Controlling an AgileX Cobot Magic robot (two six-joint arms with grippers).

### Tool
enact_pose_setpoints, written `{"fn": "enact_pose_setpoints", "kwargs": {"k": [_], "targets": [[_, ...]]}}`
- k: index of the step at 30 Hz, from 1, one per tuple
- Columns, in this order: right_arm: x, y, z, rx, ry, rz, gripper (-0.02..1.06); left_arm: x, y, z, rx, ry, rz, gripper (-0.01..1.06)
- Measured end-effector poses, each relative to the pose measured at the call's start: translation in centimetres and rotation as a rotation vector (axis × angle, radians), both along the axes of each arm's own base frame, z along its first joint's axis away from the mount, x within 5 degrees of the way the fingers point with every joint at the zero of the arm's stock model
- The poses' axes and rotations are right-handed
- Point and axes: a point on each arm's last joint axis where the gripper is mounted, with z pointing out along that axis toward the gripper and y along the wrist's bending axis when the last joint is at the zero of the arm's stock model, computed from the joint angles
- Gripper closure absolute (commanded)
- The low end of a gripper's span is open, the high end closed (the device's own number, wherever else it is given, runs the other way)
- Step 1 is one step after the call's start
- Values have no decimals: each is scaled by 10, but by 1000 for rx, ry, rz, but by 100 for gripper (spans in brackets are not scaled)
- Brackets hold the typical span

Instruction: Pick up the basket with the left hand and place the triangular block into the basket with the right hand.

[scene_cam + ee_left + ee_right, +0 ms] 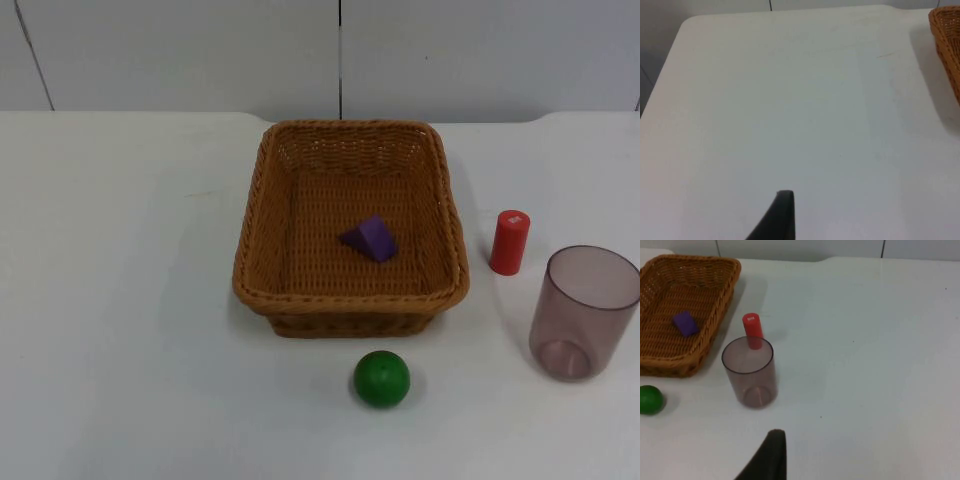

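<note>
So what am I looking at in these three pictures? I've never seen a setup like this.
It is a two-armed robot at a white table. One picture looks down from a fixed camera; the other two come from cameras on each wrist, with a black fingertip of the left hand and of the right hand at the edge. On the table stands a wicker basket with a purple triangular block already lying inside. Beside it are a red cylinder, a clear tinted cup and a green ball. Nothing is held; both arms wait off to the sides.
</note>
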Motion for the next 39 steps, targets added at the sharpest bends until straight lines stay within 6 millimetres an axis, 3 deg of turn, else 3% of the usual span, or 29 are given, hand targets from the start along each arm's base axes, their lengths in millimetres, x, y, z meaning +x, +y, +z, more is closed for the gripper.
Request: {"fn": "enact_pose_setpoints", "kwargs": {"k": [39], "targets": [[0,1,0,-7,0,11,-1,0,0,0,0,0,0,0]]}}
